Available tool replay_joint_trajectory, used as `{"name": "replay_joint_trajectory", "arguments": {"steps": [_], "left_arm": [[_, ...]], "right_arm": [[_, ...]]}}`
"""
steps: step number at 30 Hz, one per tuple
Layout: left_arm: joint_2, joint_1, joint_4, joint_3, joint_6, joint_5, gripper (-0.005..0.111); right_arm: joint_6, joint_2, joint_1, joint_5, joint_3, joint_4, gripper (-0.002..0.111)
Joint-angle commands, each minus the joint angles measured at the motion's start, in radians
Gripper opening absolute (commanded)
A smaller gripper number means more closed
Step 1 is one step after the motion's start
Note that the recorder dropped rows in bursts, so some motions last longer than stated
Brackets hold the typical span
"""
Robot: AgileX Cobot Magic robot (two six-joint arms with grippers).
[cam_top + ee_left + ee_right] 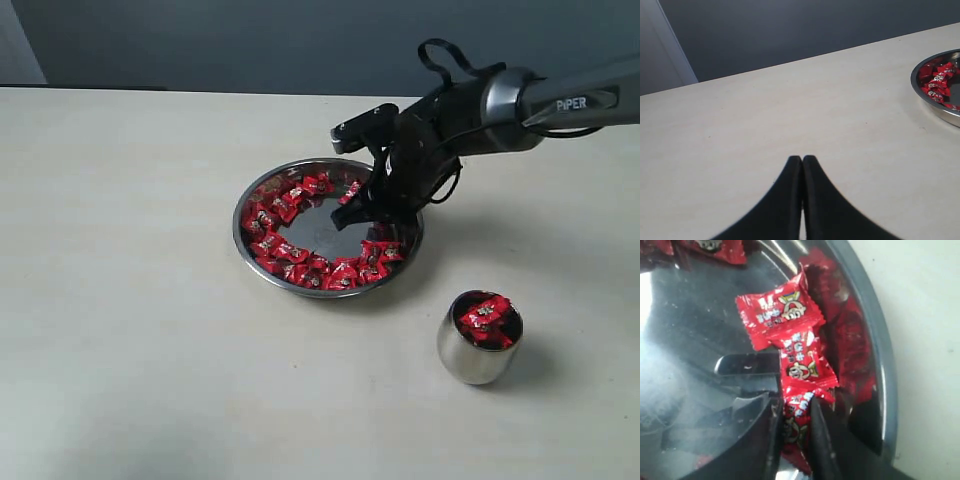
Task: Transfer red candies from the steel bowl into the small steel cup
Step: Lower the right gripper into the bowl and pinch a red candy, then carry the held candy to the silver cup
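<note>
The steel bowl (326,229) lies mid-table with several red candies (285,208) ringed round its flat bottom. My right gripper (362,212) reaches down inside the bowl's right part. In the right wrist view the right gripper (794,422) is shut on one red candy (796,421), with two more candies (779,314) lying just beyond its tips against the bowl's rim (879,355). The small steel cup (478,338) stands upright to the bowl's lower right and holds red candies (485,316). My left gripper (802,161) is shut on nothing above bare table, with the bowl's edge (935,107) off to one side.
The pale tabletop (130,300) stretches wide to the left of the bowl and in front of it. A dark wall (250,40) runs behind the table's far edge. The right arm (540,105) slants in from the upper right above the table.
</note>
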Motion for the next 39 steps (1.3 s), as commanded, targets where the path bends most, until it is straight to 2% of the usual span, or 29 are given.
{"name": "replay_joint_trajectory", "arguments": {"steps": [1,11,26,32,39], "left_arm": [[-0.004,0.000,0.003,-0.001,-0.005,-0.007,0.000],[-0.004,0.000,0.003,-0.001,-0.005,-0.007,0.000],[-0.004,0.000,0.003,-0.001,-0.005,-0.007,0.000],[-0.004,0.000,0.003,-0.001,-0.005,-0.007,0.000],[-0.004,0.000,0.003,-0.001,-0.005,-0.007,0.000]], "right_arm": [[-0.004,-0.054,-0.003,-0.009,-0.005,0.012,0.001],[-0.083,-0.226,0.008,0.045,0.055,0.159,0.001],[-0.081,-0.802,0.026,-0.014,0.589,0.256,0.001],[-0.071,-0.946,0.026,0.056,0.685,0.281,0.001],[-0.071,-0.965,0.026,0.137,0.725,0.332,0.001]]}}
